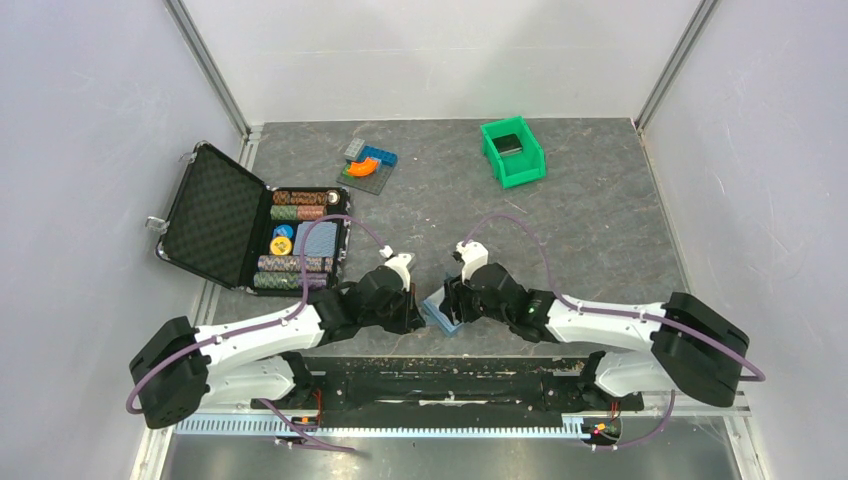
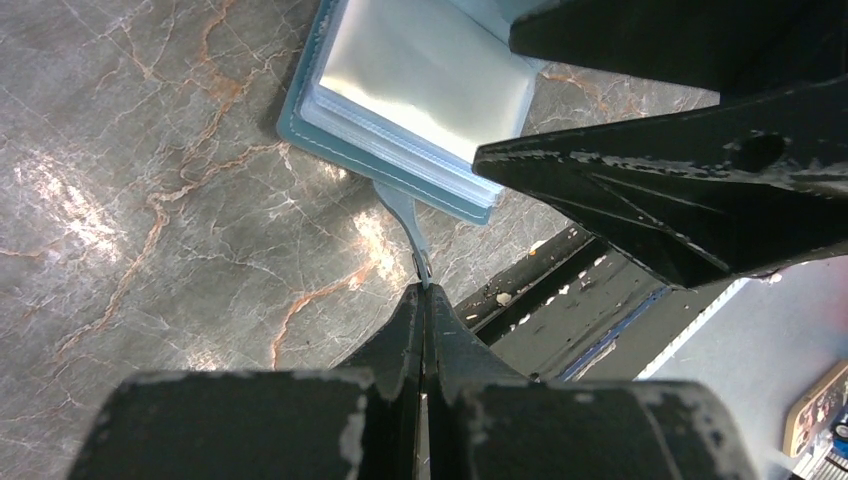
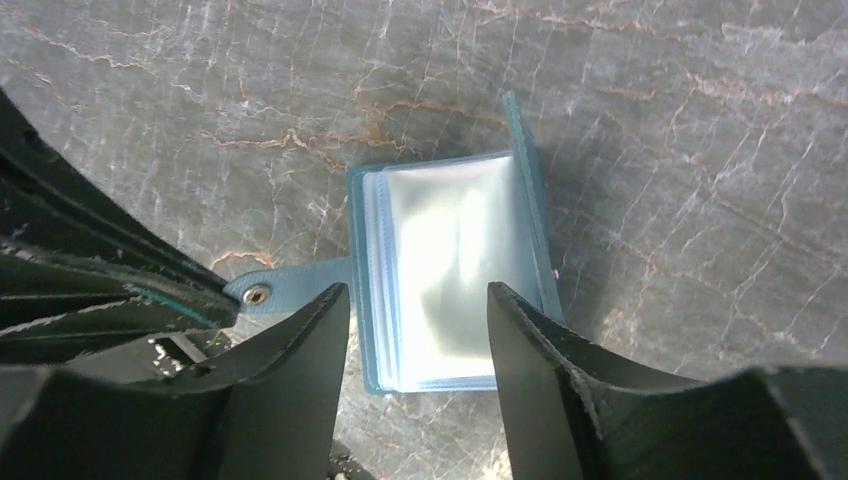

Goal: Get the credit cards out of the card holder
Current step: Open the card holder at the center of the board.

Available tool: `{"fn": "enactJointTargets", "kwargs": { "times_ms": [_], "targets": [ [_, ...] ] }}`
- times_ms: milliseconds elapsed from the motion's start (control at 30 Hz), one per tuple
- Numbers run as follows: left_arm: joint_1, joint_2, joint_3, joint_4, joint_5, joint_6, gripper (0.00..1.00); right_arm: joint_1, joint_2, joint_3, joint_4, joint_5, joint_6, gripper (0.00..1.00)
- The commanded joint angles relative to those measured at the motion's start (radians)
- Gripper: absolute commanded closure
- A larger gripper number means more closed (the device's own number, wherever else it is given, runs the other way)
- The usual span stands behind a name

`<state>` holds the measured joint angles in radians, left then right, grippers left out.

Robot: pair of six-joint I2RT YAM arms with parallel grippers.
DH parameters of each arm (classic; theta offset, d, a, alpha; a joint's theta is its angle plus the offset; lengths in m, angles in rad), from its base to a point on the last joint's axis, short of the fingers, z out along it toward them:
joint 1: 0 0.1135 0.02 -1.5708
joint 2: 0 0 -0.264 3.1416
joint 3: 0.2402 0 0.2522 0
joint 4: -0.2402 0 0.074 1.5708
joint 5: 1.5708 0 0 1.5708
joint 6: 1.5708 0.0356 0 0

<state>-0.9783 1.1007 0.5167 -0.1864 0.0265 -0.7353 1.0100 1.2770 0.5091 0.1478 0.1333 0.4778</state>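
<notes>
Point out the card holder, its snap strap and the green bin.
card holder (image 3: 450,270), right wrist view, on its clear top sleeve.
snap strap (image 3: 290,288), right wrist view, on the teal tab beside the snap.
green bin (image 1: 522,172), top external view, on its near wall.

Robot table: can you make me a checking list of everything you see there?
Surface: dark grey marbled table.
Job's things: card holder lies open, clear sleeves up; credit cards: nothing seen.
Clutter: open black case with poker chips, toy bricks, green bin holding something dark.
Grippers: left gripper shut on the card holder's snap tab; right gripper open above its sleeves.
Cables: purple cables loop over both arms.
Surroundings: white walls.
</notes>
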Motion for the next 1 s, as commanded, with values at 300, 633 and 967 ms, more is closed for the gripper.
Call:
{"fn": "enactJointTargets", "kwargs": {
  "times_ms": [300,633,967],
  "targets": [
    [0.001,-0.036,-0.023,-0.022,-0.061,-0.017,0.98,-0.036,0.124,0.039,0.041,-0.059,-0.153,0.24],
    [0.001,-0.057,-0.041,-0.034,-0.077,-0.022,0.98,-0.034,0.159,0.037,0.018,0.029,-0.151,0.27],
    [0.0,-0.044,-0.038,-0.039,-0.083,-0.02,0.98,-0.034,0.068,-0.002,0.014,0.095,-0.097,0.44]
  ]
}}
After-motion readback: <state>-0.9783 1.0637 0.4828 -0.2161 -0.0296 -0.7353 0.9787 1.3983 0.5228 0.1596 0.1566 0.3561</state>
